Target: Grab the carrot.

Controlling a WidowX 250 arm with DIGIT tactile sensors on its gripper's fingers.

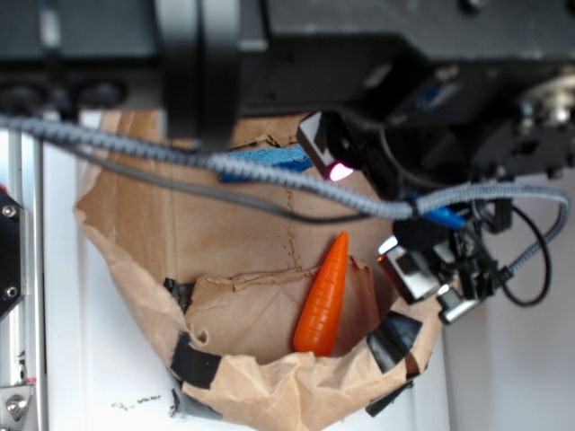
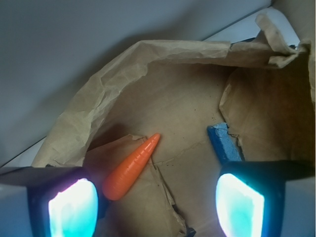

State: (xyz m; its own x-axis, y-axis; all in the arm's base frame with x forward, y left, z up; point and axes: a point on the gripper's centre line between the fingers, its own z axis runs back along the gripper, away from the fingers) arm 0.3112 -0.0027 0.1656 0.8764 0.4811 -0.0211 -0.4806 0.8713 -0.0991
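The carrot [image 1: 325, 301] is a glossy orange cone lying on crumpled brown paper [image 1: 225, 229], its pointed tip toward the far side. In the wrist view the carrot [image 2: 131, 168] lies diagonally, and its rounded wide end sits close to the left fingertip [image 2: 73, 207]. My gripper [image 2: 157, 207] is open, hovering above the paper with the carrot between its glowing pads. The right fingertip [image 2: 240, 205] is well away from the carrot. From the exterior camera my gripper [image 1: 368, 211] hangs just right of and above the carrot, not touching it.
A blue sponge block [image 2: 224, 143] lies on the paper by the right finger, and it shows again as the blue sponge [image 1: 265, 163] behind a grey cable [image 1: 269, 175]. The paper's raised, taped rim [image 1: 269, 386] surrounds the carrot. White surface lies outside.
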